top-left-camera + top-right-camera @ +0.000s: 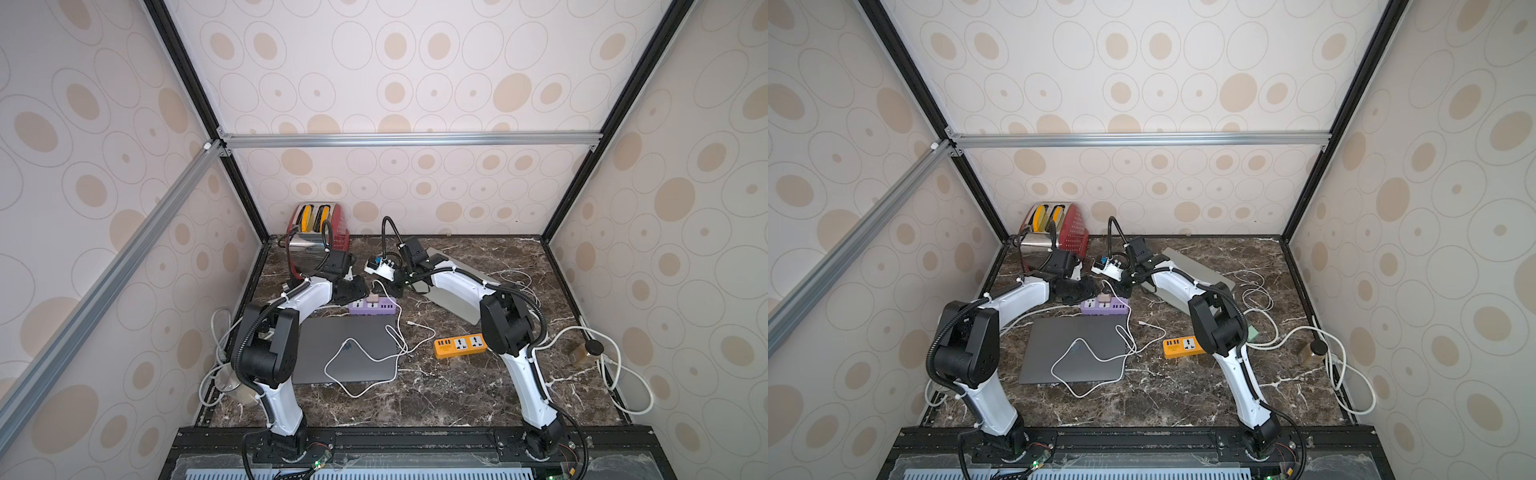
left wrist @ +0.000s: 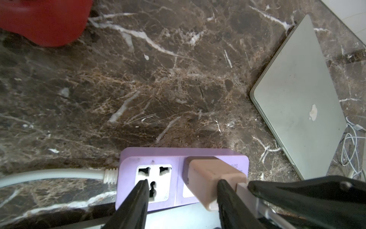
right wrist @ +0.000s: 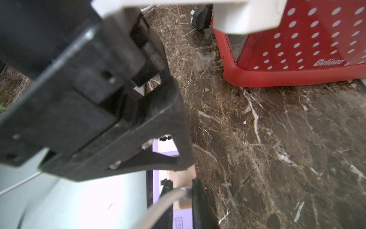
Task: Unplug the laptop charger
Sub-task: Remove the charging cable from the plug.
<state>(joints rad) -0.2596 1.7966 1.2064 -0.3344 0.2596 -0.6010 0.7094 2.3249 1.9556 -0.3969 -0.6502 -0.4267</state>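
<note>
A pinkish laptop charger (image 2: 210, 176) sits plugged into a purple power strip (image 2: 126, 178) in the middle of the marble table; both top views show the charger (image 1: 372, 298) (image 1: 1104, 298). My left gripper (image 2: 183, 183) is open just above the strip. One of its fingers (image 2: 141, 191) is over the empty socket, the other is against the charger's outer end. My right gripper (image 3: 182, 188) comes from the opposite side and is shut on the white cable plug (image 2: 244, 190) where it leaves the charger. The white cable (image 1: 399, 332) trails onto a dark grey laptop (image 1: 345, 353).
A red toaster (image 1: 318, 230) stands at the back left. A white camera mount sits on my right gripper. A silver laptop (image 2: 297, 99) sits under the right arm, an orange power strip (image 1: 460, 345) beside it. Loose white cables and a jar (image 1: 586, 353) lie at the right.
</note>
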